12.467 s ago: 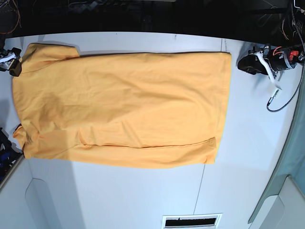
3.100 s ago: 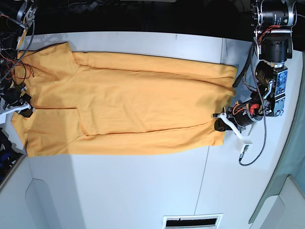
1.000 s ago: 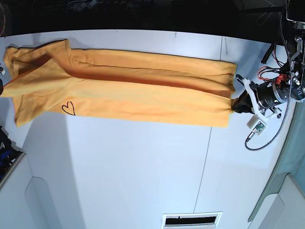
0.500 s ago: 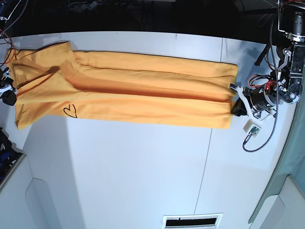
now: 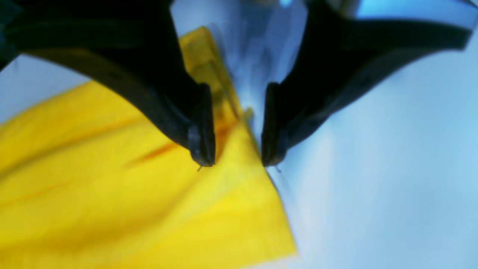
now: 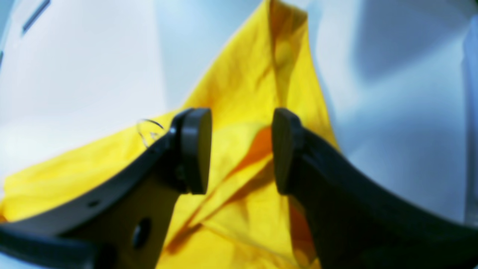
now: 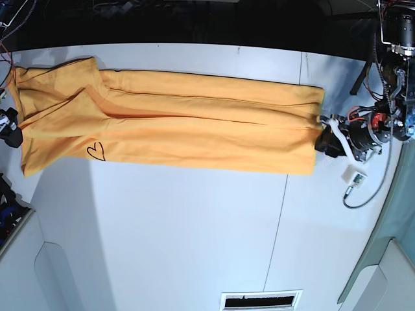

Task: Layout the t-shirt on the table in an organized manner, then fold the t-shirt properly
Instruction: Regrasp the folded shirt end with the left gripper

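The orange-yellow t-shirt [image 7: 194,123] lies on the white table [image 7: 194,227] as a long band folded lengthwise, with its black heart [image 7: 96,150] facing up near the left end. My left gripper [image 7: 322,136] is at the shirt's right end. In the left wrist view it [image 5: 235,157] is open, with the shirt's [image 5: 112,194] corner under the gap and not pinched. My right gripper [image 7: 11,123] is at the left end. In the right wrist view it [image 6: 239,153] is open above the shirt [image 6: 231,93].
A thin dark seam [image 7: 279,220] runs across the table. A vent slot [image 7: 261,300] sits at the front edge. White raised panels [image 7: 39,272] stand at the front left. A loose cable with a white plug [image 7: 355,178] lies by the left arm.
The shirt's near long side has been folded over, so the heart now faces up. In the last second the shirt settled flat and both grippers stayed at its ends.
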Robot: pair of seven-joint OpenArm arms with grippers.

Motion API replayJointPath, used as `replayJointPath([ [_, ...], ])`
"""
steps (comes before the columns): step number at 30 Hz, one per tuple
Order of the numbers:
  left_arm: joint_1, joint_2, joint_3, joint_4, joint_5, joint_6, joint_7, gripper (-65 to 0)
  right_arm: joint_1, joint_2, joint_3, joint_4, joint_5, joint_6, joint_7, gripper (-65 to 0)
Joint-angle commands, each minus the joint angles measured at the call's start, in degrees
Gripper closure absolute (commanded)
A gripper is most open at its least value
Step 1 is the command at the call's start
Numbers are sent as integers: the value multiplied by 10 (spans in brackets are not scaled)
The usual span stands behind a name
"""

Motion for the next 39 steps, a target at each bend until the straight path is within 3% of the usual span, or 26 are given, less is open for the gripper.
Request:
replayJointPath([
  [1, -7, -11, -18, 11, -20, 2, 5, -246, 6, 15, 15, 22, 18, 3, 2, -265],
  [4, 9, -10, -45, 10, -68, 2, 32, -252, 0, 16, 33, 48, 30, 7, -8, -265],
  [8, 48, 8, -46, 10, -104, 3, 25, -332, -12, 12, 32, 54, 32, 8, -8, -265],
  [11, 64, 38, -59, 10, -82, 42, 5, -332, -16, 9, 32, 54, 28, 8, -8, -265],
  [16, 64, 93, -108, 10, -48, 67, -1, -332, -26, 6, 32, 54, 29, 7, -8, -265],
  [24, 64, 108, -106, -8, 39, 92, -61, -332, -34, 6, 32, 54, 31, 8, -6, -265],
  [28, 64, 111, -102, -44, 37, 91, -72, -332, -34, 6, 32, 54, 31, 7, -6, -265],
  [39, 64, 148, -67, -49, 7, 40, -65, -332, -35, 3, 32, 54, 31, 7, -6, -265],
])
